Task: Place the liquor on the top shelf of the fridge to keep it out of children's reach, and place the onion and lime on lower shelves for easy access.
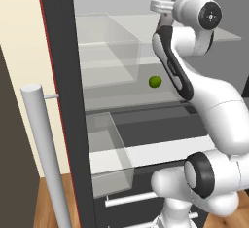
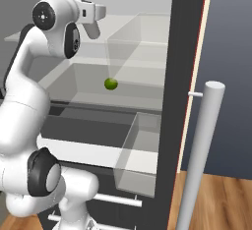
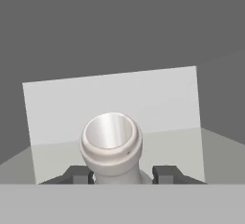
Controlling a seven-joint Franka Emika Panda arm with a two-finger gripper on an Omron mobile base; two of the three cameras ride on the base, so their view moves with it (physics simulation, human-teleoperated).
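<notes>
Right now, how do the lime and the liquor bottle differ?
The lime is a small green ball; the liquor bottle is pale grey-white with a narrow neck and cap. The lime rests free on a lower fridge shelf, while the liquor bottle is clamped in the gripper, seen cap-first. Both are inside the open fridge.

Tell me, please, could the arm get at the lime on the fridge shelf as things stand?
Probably not yet: the way to the lime looks free, but the jaws are shut on the liquor bottle's neck.

Flat even rendered light, soft shadows, sharp focus, no glare.
</notes>
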